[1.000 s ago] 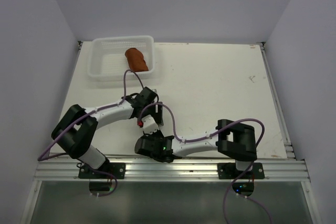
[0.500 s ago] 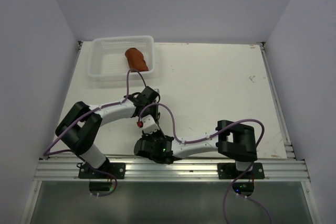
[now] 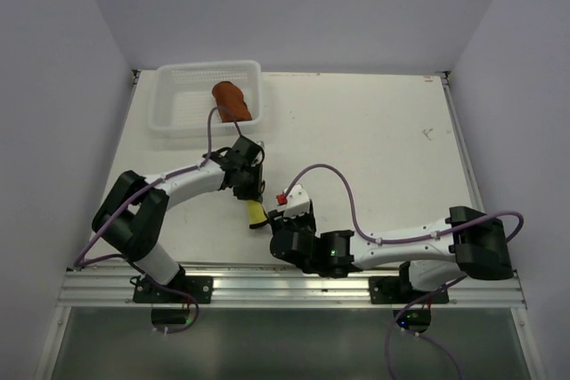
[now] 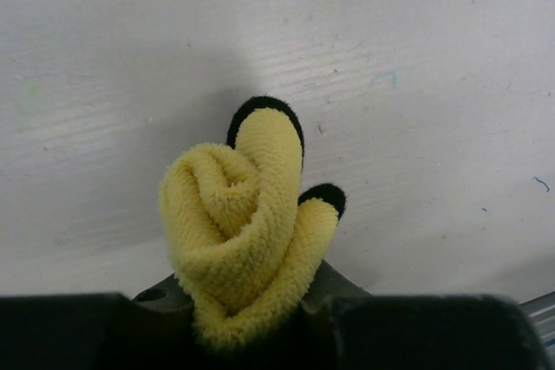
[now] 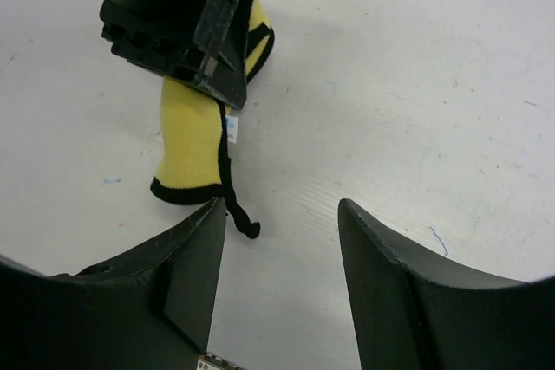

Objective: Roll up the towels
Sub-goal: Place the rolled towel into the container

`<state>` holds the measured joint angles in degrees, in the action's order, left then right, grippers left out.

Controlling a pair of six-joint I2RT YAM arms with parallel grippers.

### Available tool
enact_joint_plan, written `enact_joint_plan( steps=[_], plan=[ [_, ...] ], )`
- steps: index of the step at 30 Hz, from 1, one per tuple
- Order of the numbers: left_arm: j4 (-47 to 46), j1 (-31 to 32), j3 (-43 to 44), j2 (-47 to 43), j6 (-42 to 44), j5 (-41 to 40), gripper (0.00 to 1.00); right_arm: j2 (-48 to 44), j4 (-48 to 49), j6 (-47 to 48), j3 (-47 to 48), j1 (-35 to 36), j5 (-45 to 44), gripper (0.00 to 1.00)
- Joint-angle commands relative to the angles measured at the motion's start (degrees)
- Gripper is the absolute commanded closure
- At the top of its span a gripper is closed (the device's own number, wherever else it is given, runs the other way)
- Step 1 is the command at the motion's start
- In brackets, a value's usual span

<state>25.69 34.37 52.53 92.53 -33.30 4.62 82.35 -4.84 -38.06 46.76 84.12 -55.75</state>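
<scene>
The yellow towel (image 4: 238, 231) with a dark hem is rolled into a tight coil, and my left gripper (image 4: 251, 309) is shut on it farther back than its near end. From above, the roll (image 3: 256, 213) sticks out below the left gripper (image 3: 252, 195) toward the table's front. My right gripper (image 5: 282, 207) stands open just off the roll's hemmed end (image 5: 191, 149), with nothing between its fingers; a loose hem thread lies by its left finger. The right gripper (image 3: 274, 216) sits right of the roll. The rust-brown towel (image 3: 233, 101) lies rolled in the basket.
A white mesh basket (image 3: 178, 104) stands at the back left of the white table (image 3: 374, 149). Purple cables loop off both arms over the table's front middle. A metal rail (image 3: 294, 287) runs along the near edge.
My right gripper has opened, let go of the yellow roll and drawn back rightward as its arm swung out. My left gripper has closed on the roll, which now shows from above.
</scene>
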Motion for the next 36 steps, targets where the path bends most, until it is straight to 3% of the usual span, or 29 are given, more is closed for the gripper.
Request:
enact_joint_plan(
  steps=[1, 10, 17, 26, 31, 36],
  plan=[
    [1.29, -1.93, 3.10, -2.71, 3.24, -0.49, 1.00, -2.97, 0.46, -3.94, -1.76, 0.35, -3.23, 0.42],
    [6.03, -7.12, 11.54, -3.76, 7.19, -2.60, 1.00, -6.75, -3.95, -9.75, -4.57, -1.67, -0.95, 0.41],
    [11.39, -16.25, 33.72, 0.45, 11.85, -7.87, 1.00, -13.70, -5.79, -8.18, -6.60, -8.95, 5.63, 0.40],
    [16.93, -27.68, 62.67, 18.02, 15.90, -13.67, 0.97, -14.85, -7.46, -4.39, -4.84, -14.59, 10.48, 0.40],
    [19.65, -33.39, 76.46, 30.59, 15.99, -8.06, 0.95, -11.78, -6.41, -4.56, -3.87, -17.23, 14.78, 0.40],
    [15.80, -37.70, 77.28, 36.74, 14.14, -2.17, 0.94, -7.91, -5.88, -4.04, -3.17, -20.92, 18.12, 0.40]
  ],
)
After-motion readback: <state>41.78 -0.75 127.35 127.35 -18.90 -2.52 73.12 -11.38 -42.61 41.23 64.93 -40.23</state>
